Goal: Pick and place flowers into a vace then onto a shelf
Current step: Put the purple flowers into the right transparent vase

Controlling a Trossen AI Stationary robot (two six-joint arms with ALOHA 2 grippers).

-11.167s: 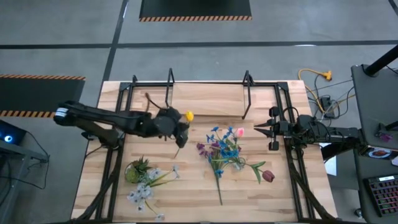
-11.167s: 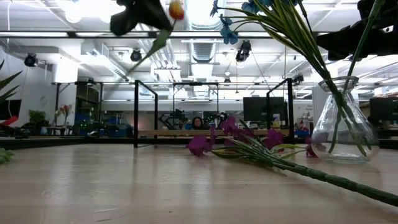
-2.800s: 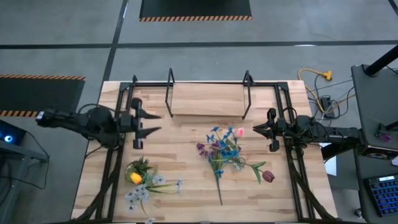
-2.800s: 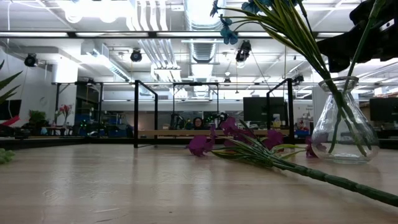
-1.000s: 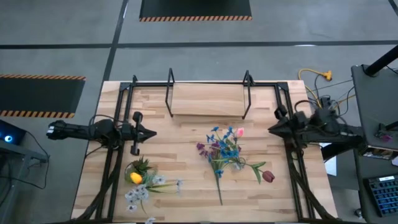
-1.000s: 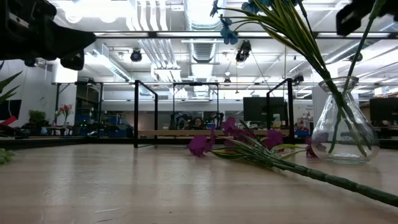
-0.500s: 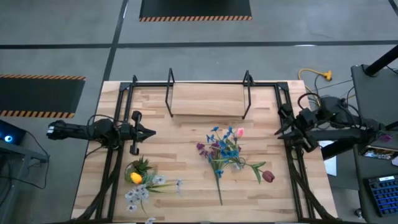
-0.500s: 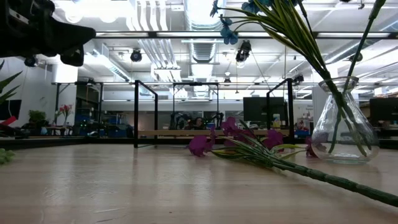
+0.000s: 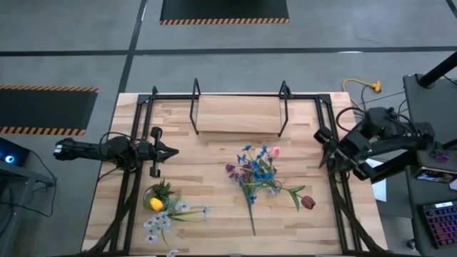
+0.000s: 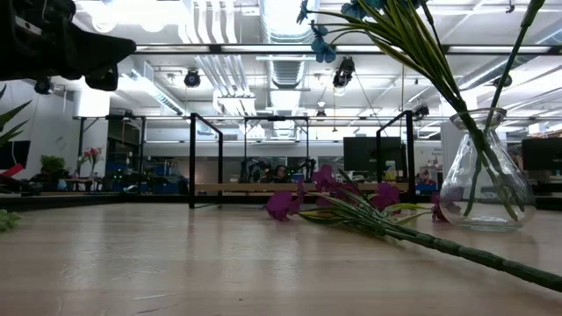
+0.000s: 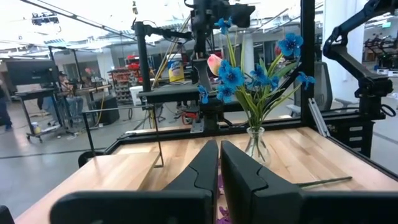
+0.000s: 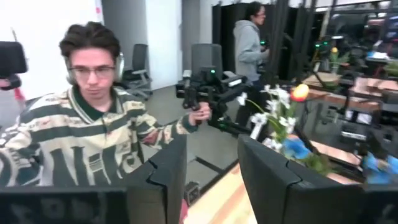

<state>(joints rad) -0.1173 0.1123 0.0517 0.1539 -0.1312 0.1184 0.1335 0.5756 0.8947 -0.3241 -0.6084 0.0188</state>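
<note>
From above, the wooden table (image 9: 214,214) carries the shelf (image 9: 238,114) at its far edge, a light board on black loop supports. Near the table's middle stands the vace (image 9: 270,187) with blue and pink flowers (image 9: 258,164) and a dark red tulip in it; a purple-headed stem (image 9: 250,207) lies on the table right beside it. At the near left sits a leafy potted plant (image 9: 158,194) with a yellow flower (image 9: 156,205) and white flowers (image 9: 163,223) standing in it. The left gripper (image 9: 173,151) waits over the table's left side with its fingers pressed together, holding nothing. The right gripper (image 9: 325,146) is at the table's right edge, well apart from the vase; from here I cannot tell its finger gap.

At table height, the clear vace (image 10: 486,184) stands at the right with green stems rising out of it, and purple blooms (image 10: 285,204) lie on the wood just left of it. A dark arm (image 10: 53,44) shows at upper left.

The left wrist view shows two fingers (image 11: 202,171) meeting, aimed at the vace (image 11: 255,144) and its blue blooms.

The right wrist view shows its fingers (image 12: 267,171) apart with nothing between them, facing a person in a striped top (image 12: 81,143); another person (image 12: 249,40) stands farther off.
</note>
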